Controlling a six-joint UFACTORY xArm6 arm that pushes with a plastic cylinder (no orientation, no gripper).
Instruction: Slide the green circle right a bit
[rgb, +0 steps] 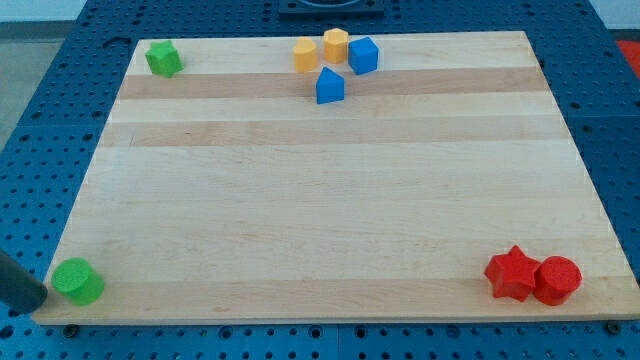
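While the pale wooden board (330, 200) fills most of the view, with broad lengthwise grain bands, it rests on a blue perforated table (60, 100) that shows on all sides. At the board's bottom-left corner sits the green circle (78, 281), a short bright-green cylinder with a flat round top, lying right by the left edge. My tip (40, 298) is a dark rod end coming in from the view's left, just beside the green circle on its left; whether they touch I cannot tell. Near the bottom-right corner a red star (513, 273) touches a red circle (558, 280). Along the top edge cluster two yellow blocks (305, 54) (335, 44), a blue cube (363, 55) and a blue triangular block (329, 86). A green block (163, 58) lies at the top-left corner
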